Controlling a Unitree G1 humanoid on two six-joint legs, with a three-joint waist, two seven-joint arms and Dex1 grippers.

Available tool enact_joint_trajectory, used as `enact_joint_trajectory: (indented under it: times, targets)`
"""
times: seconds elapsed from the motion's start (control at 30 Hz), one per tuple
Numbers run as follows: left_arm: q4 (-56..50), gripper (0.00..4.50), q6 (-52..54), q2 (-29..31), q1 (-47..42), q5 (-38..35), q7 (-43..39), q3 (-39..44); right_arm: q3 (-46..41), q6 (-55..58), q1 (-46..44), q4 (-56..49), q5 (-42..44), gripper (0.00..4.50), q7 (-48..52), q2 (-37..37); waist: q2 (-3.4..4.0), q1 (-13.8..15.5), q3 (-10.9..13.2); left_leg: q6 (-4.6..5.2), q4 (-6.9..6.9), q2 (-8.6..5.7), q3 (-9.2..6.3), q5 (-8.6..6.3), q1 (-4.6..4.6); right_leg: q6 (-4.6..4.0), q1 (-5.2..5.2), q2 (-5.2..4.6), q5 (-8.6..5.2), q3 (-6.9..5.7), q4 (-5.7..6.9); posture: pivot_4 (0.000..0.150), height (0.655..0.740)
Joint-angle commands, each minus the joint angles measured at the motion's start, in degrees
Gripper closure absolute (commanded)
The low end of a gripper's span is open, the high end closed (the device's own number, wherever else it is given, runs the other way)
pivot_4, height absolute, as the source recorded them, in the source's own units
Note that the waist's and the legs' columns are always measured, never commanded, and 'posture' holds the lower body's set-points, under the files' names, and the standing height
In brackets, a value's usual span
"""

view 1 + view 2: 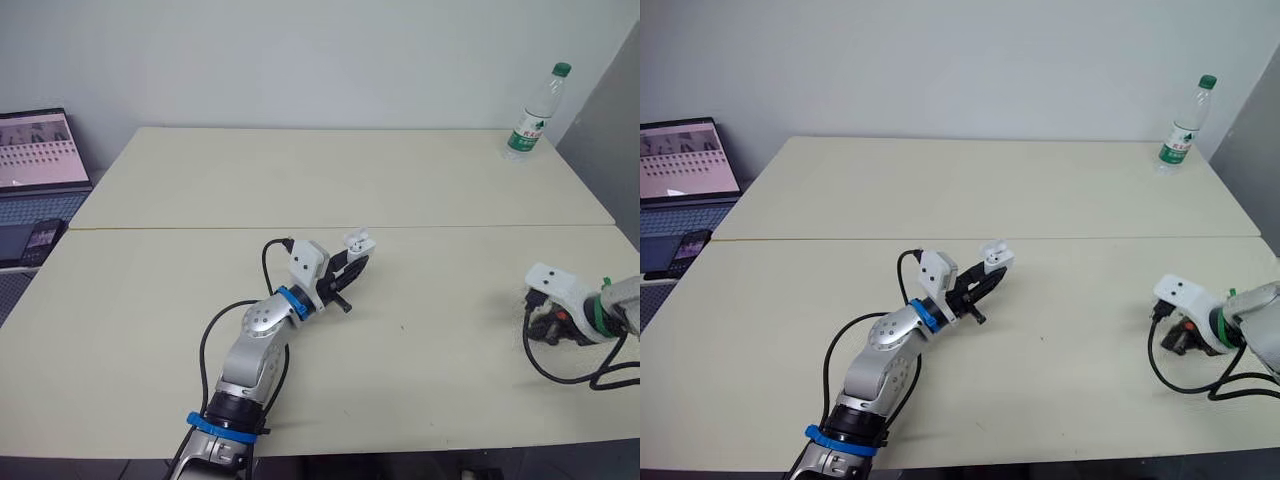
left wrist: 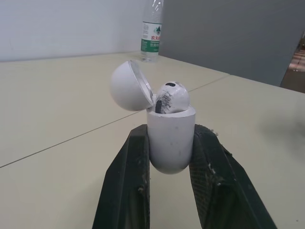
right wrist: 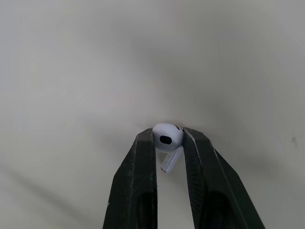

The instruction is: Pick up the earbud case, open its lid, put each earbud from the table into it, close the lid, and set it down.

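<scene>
Nearest, out at four o'clock on the counter (image 1: 420, 400), the right hand (image 3: 167, 135) is pinched closed on the second earbud (image 3: 167, 142) down near the surface, ready, I'd say, to carry it across. Toward the middle, the left hand (image 1: 352, 262) clamps the case (image 2: 170, 143) upright by its sides. Its lid (image 2: 128, 86) is tipped back and one earbud (image 2: 170, 98) is seated, so the free slot faces up. A bottle (image 1: 535, 112) stands far off at one o'clock.

The left arm (image 1: 255, 345) is bent at the elbow and reaches forward. The left pincer (image 2: 170, 136) is lifted off the table (image 1: 420, 390), with both fingers pressed on the sides of the earbud case (image 2: 170, 152). The right pincer (image 3: 167, 139) points down at the table, and its fingers are clamped on one earbud (image 3: 167, 135).
</scene>
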Motion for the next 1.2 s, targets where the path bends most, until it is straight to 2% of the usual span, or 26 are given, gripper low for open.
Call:
enact_joint_trajectory:
  times: [0.03, 0.17, 0.3, 0.37, 0.5, 0.67, 0.93, 1.2]
  targets:
    - [-2.77, 3.76, -1.28, 0.88, -1.08, 1.46, -0.61, -1.12, -7.07, -8.36, -1.71, -0.77, 3.31, 4.07, -0.59, 3.26, 0.01, 0.03, 0.00, 0.00, 0.00, -0.01, -0.01, 0.00, 0.00, 0.00, 0.00, 0.02, 0.00, 0.00, 0.00, 0.150, 0.7362]
    - [-4.72, 3.76, 1.38, 1.54, -1.80, 2.11, 0.01, -1.96, -15.52, -11.19, 0.00, -3.73, 9.39, 4.07, -2.44, 10.23, -0.02, 0.16, 0.01, 0.00, -0.02, 0.01, -0.09, 0.00, -0.07, -0.01, -0.01, 0.04, 0.01, -0.04, -0.02, 0.150, 0.7362]
    - [-5.95, 3.76, 3.28, 1.70, -3.09, 1.61, -0.82, -2.62, -20.40, -14.96, 1.92, -7.28, 14.00, 4.07, -4.31, 16.71, -0.02, 0.20, 0.01, 0.00, -0.01, 0.00, -0.08, 0.00, -0.12, 0.00, 0.00, -0.03, 0.01, -0.04, -0.05, 0.150, 0.7362]
    - [-6.18, 3.76, 3.96, 1.74, -3.76, 1.35, -1.01, -2.75, -21.83, -16.42, 2.36, -8.39, 15.12, 4.07, -5.55, 19.22, -0.02, 0.19, 0.01, 0.00, 0.00, 0.00, -0.08, 0.00, -0.12, 0.01, 0.00, -0.03, 0.02, -0.04, -0.04, 0.150, 0.7362]
    - [-6.64, 3.76, 5.74, 1.70, -5.58, -0.02, -2.16, -2.37, -24.93, -18.30, 1.35, -12.36, 20.34, 4.07, -12.48, 29.29, -0.02, 0.04, 0.01, -0.01, 0.00, 0.02, -0.09, 0.00, -0.09, 0.01, 0.00, 0.02, 0.02, -0.04, 0.00, 0.150, 0.7362]
    - [-7.15, 3.76, 7.45, 1.31, -6.92, -1.61, -3.52, -2.32, -24.50, -17.62, -0.79, -15.92, 23.59, 4.07, -21.34, 38.58, 0.01, 0.00, -0.01, -0.01, -0.01, 0.04, -0.07, 0.00, -0.07, 0.00, -0.01, 0.08, 0.03, -0.02, 0.02, 0.150, 0.7362]
    - [-8.52, 3.76, 10.58, 1.70, -8.36, -4.79, -5.15, -1.56, -20.45, -21.95, -1.56, -16.60, 22.61, 4.07, -25.31, 44.47, 0.01, 0.08, -0.01, -0.01, -0.01, 0.02, -0.07, 0.00, -0.13, 0.01, -0.03, -0.01, 0.03, -0.04, -0.03, 0.150, 0.7362]
    - [-8.54, 3.76, 10.52, 1.45, -8.37, -4.99, -5.12, -1.20, -14.51, -28.58, -1.08, -14.26, 17.79, 4.07, -23.99, 44.45, 0.01, 0.08, -0.01, -0.01, -0.01, 0.03, -0.07, 0.00, -0.11, 0.00, -0.03, 0.02, 0.03, -0.04, -0.01, 0.150, 0.7362]
